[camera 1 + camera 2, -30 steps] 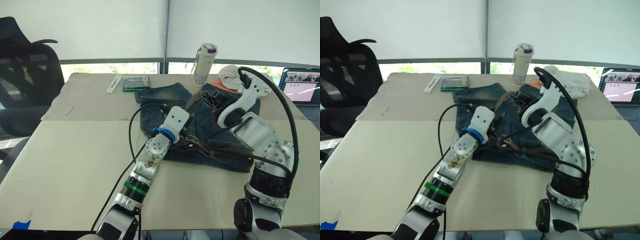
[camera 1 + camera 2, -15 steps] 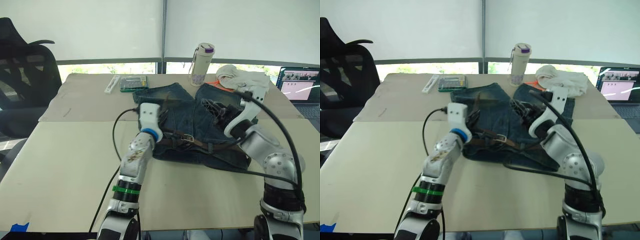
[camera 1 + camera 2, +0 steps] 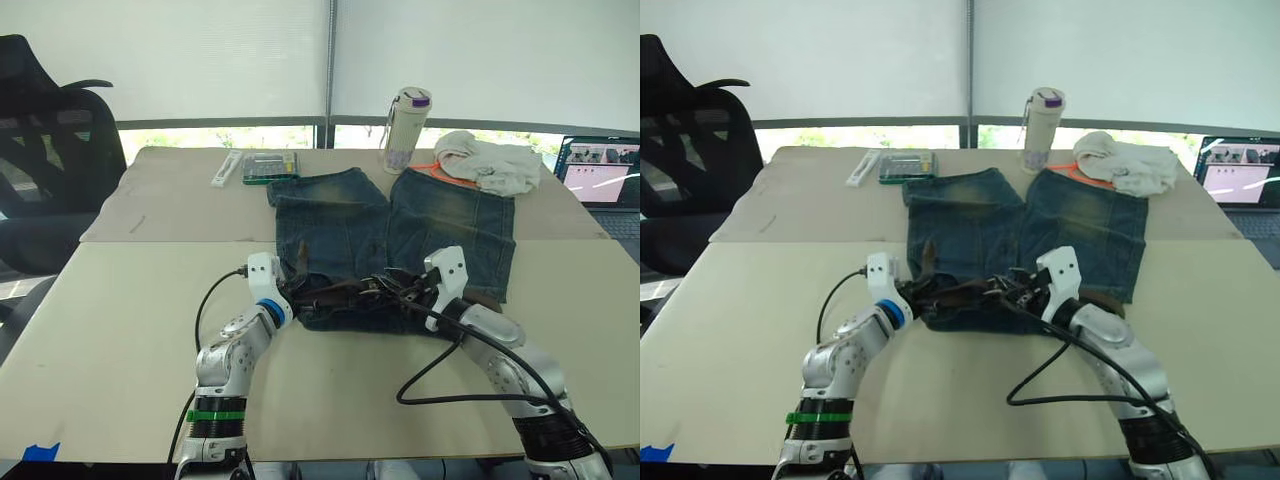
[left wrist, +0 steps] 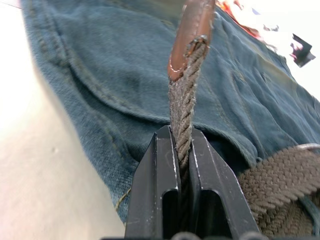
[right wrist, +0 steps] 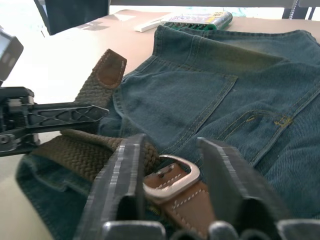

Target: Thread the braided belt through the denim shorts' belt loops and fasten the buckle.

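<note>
Pinching the braided belt (image 4: 182, 107) near its leather tip, my left fingers (image 4: 167, 195) are pressed together on it at the near-left of the denim shorts (image 3: 395, 225), which lie flat on the surface (image 3: 120, 330). My right fingers (image 5: 220, 185) are spread either side of the buckle (image 5: 172, 175) at the waistband. Fastening looks to be the step; next the pin must be set in the belt.
</note>
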